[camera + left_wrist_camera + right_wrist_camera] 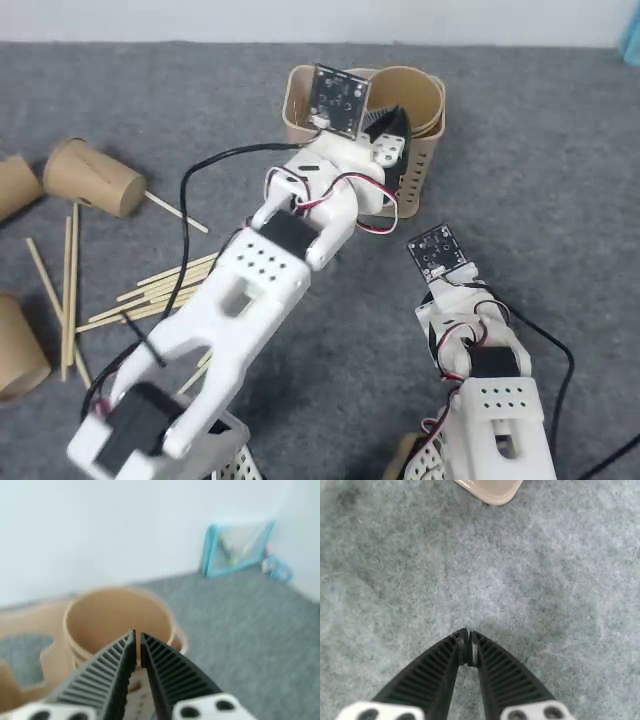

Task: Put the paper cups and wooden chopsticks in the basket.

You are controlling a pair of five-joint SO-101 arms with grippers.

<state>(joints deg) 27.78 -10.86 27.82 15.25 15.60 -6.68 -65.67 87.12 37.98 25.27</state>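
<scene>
Now, left gripper [137, 639]: black ribbed jaws pressed together, poised over the basket.
Right gripper [469, 639]: ribbed jaws pressed together, above the grey felt mat [545, 580].
Basket [422, 170]: tan plastic, holding stacked round paper cups [412, 95].
Loose cups [95, 176]: brown tapered cylinders lying sideways, well left of the basket.
Wooden chopsticks [150, 290]: thin pale sticks scattered beside them.
</scene>
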